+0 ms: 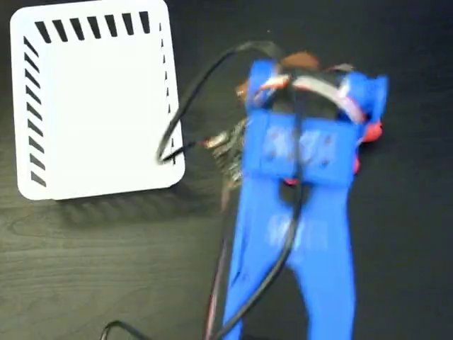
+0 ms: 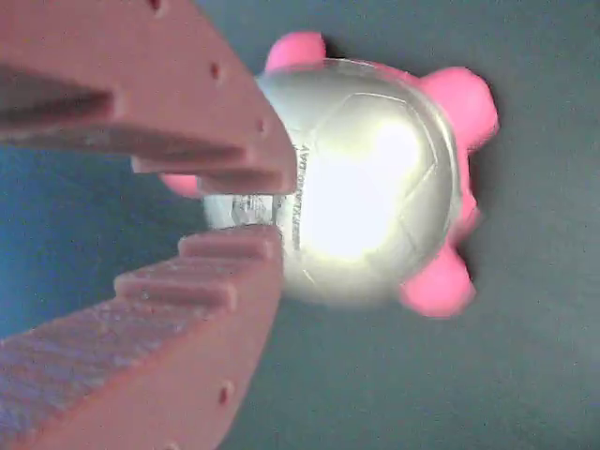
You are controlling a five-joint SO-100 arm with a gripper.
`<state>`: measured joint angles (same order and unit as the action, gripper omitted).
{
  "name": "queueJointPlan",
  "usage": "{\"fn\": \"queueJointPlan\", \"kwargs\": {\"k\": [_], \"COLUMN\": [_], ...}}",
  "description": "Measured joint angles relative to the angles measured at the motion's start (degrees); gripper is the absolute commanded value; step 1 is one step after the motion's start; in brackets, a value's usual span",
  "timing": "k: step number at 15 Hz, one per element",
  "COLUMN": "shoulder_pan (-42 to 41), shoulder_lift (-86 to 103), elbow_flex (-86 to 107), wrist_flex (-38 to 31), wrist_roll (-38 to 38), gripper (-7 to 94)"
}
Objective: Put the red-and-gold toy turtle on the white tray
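gold and glaring, the shell of the red-and-gold toy turtle (image 2: 361, 178) fills the middle of the wrist view, lying on the dark table (image 2: 525, 375) straight ahead of the gripper (image 2: 258, 206). its two toothed fingers (image 2: 216, 281) come in from the left of that view with their tips over the shell's near edge, one above and one below, a narrow gap left between them. they look nearly shut, yet whether they pinch the toy or merely hover above it i cannot tell. the turtle's pink-red limbs stick out at the top, right and bottom, so its body spreads away from the tips rather than across them; to my eye the fingers would need to part and move further over the dome for a sure hold.

in the fixed view the blue arm (image 1: 297, 234) covers nearly all of the toy, and only red bits (image 1: 372, 132) peep out at the right of the wrist. the white tray (image 1: 92, 99) lies well apart at upper left, bare inside. a black cable (image 1: 205, 78) loops over the tray's right rim and might snag on a leftward carry. between turtle and tray the table shows open room.
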<state>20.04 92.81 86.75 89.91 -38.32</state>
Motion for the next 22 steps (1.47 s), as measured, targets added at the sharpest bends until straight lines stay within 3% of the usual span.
{"fn": "queueJointPlan", "kwargs": {"k": [2,7,10,15,22], "shoulder_pan": [1.49,4.48,5.01,5.98,8.0], "shoulder_lift": [-2.46,-5.45,-6.59,-11.6,-14.24], "elbow_flex": [-3.08,-8.44,-8.53,-8.44,-2.81], "wrist_flex": [1.23,4.75,4.75,4.75,0.09], "wrist_roll": [1.14,-4.92,-6.59,-10.46,-8.0], "gripper": [2,39,48,49,51]}}
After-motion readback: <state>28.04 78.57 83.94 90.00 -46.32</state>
